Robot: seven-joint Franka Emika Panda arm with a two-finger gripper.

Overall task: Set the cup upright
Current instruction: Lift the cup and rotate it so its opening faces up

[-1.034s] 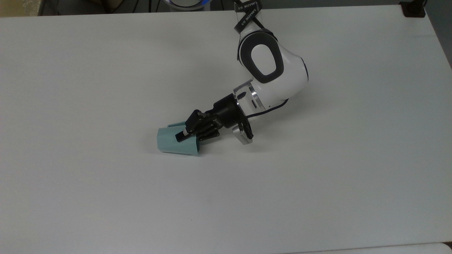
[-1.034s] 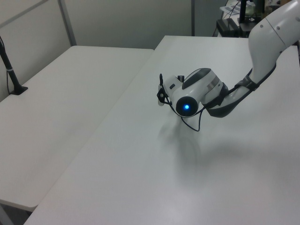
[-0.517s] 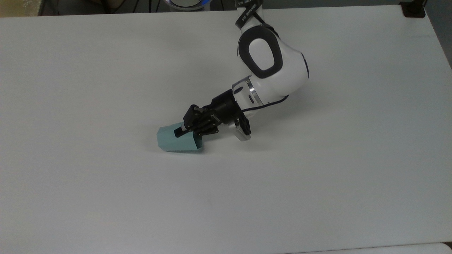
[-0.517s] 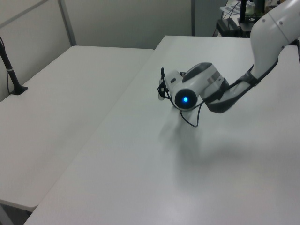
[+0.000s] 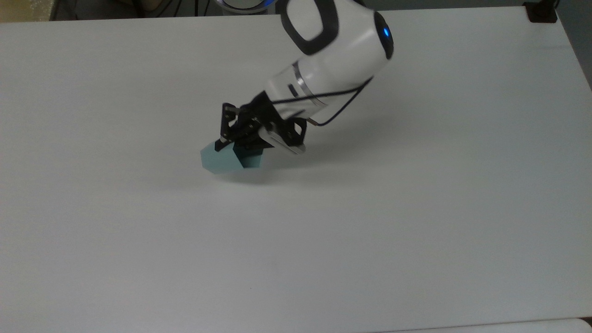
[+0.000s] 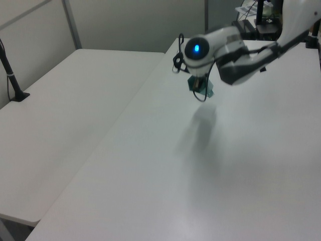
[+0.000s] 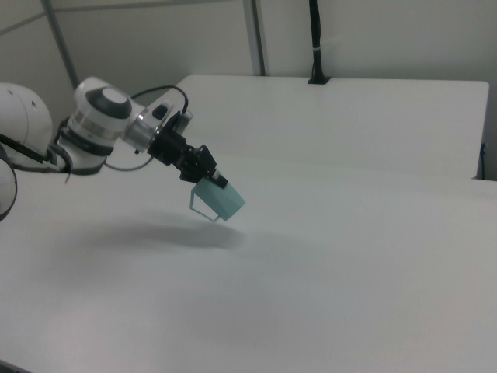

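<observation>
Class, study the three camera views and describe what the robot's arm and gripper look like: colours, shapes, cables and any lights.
The arm is glossy white with rounded joint housings, dark grey trim rings and a silver band at the wrist. A small blue light glows on one housing. A thin black cable loops loosely along the wrist. The gripper is black, angular and mechanical, beside a silver-grey bracket.

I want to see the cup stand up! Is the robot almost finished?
About halfway. Done: the gripper is shut on the cup and has it off the table. Happening: the cup hangs tilted in the air. Left: turn it base-down, set it on the table, let go.
</observation>
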